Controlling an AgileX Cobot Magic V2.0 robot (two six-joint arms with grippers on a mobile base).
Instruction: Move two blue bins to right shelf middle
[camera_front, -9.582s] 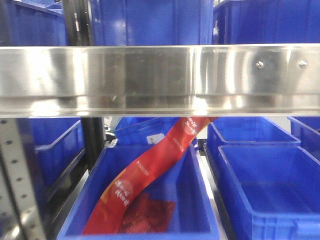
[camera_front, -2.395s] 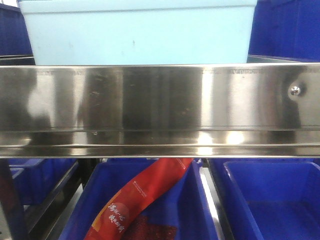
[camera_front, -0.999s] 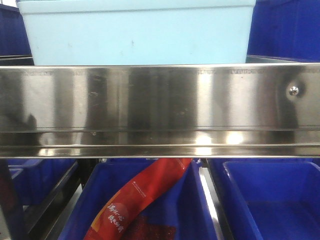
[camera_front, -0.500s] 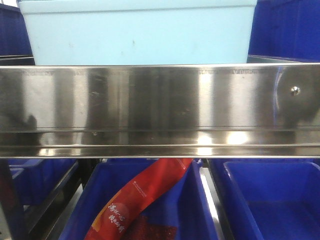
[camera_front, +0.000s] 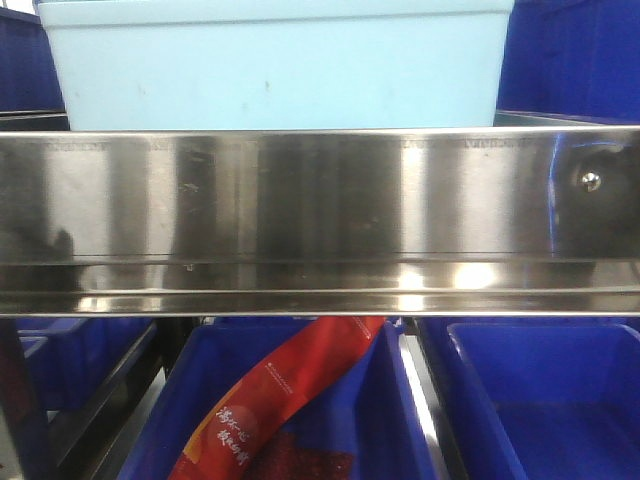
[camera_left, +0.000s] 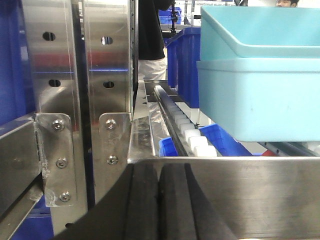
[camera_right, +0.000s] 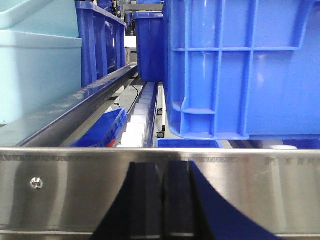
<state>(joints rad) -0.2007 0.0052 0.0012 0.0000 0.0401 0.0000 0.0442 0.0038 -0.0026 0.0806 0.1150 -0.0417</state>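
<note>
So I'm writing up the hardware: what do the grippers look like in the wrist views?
Only the fingers show. The left gripper has two black, matte fingers with rounded edges, flaring wider toward the camera. The right gripper looks the same: black and plain. No cables or markings are visible on either.

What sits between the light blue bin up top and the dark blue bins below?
Front view: only the steel shelf rail separates light blue bin from dark blue bins.

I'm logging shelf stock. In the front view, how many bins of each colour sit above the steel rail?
Light blue bin: 1
Dark blue bins: 2, one at the left edge and one on the right
Total above the steel rail: 3
</note>
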